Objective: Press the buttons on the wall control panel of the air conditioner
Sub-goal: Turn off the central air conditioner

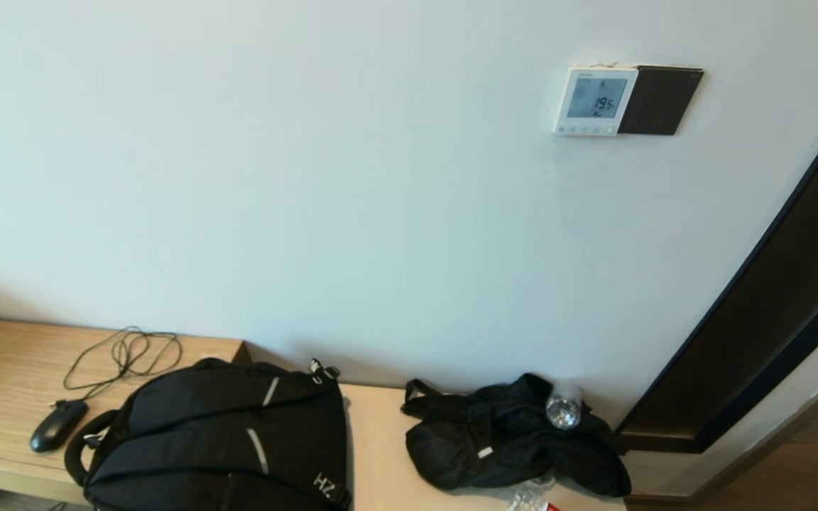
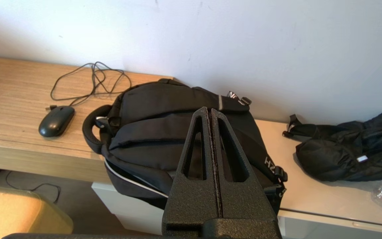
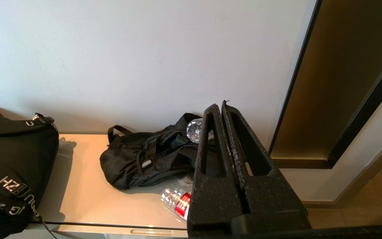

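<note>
Neither arm shows in the head view; each wrist camera shows its own end effector low and short of the wall. The left end effector [image 2: 210, 111] is clenched, its two black fingers pressed flat together with nothing between them, and it hangs before the front edge of the surface [image 1: 380, 454], over the large black backpack [image 1: 221, 436]. The right end effector [image 3: 222, 107] is likewise clenched on nothing, hanging off the right end of the surface, near the crumpled small black bag [image 1: 512, 436] and a red-labelled plastic bottle [image 3: 177, 200] lying at the front edge. The backpack overhangs the front edge near the middle, straddling the step where the higher wooden part [image 1: 4, 369] on the left meets the lower pale part. A black mouse [image 1: 57, 424] sits on the wooden part just beside the backpack's handle, its cable [image 1: 125, 355] looped loosely toward the back edge. A second clear bottle [image 1: 564, 410] rests on the small bag near the back right corner. Behind the surface rises a plain white wall [image 1: 309, 177], bare and open above the bags. High on it, well apart from both end effectors, hangs the white air conditioner control panel [image 1: 595, 101], its display lit and a row of buttons [image 1: 585, 130] along its lower edge, touching a dark switch plate [image 1: 661, 100] on its right. A dark door frame [image 1: 771, 312] bounds the wall on the right.
</note>
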